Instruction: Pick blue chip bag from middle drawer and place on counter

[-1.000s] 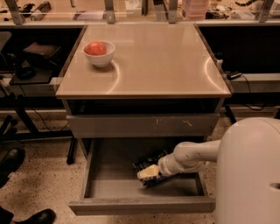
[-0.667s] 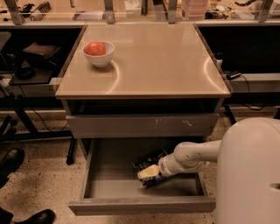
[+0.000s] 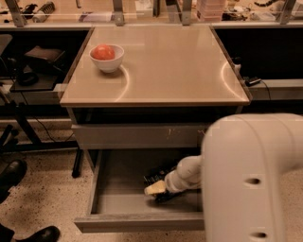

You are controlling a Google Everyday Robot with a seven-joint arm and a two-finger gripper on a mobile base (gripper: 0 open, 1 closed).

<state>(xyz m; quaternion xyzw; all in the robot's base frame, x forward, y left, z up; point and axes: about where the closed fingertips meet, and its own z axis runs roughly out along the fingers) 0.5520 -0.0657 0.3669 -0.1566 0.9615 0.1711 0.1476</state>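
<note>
One end effector (image 3: pixel 156 189) hangs over blue chip bag (image 3: pixel 153 176) in middle drawer (image 3: pixel 118 204).

Speckled pale floor (image 3: pixel 47 198) with a black shoe (image 3: pixel 12 172) at lower left. Dark workbench (image 3: pixel 33 71) on the left, black cable (image 3: pixel 45 128) trailing beneath. Grey ledge (image 3: pixel 279 87) on the right, with a plug (image 3: pixel 251 81) on its near end. Metal posts (image 3: pixel 118 12) along the back, clutter behind. Warm, dim light. End effector (image 3: pixel 158 189) low inside the open middle drawer (image 3: pixel 137 222).
</note>
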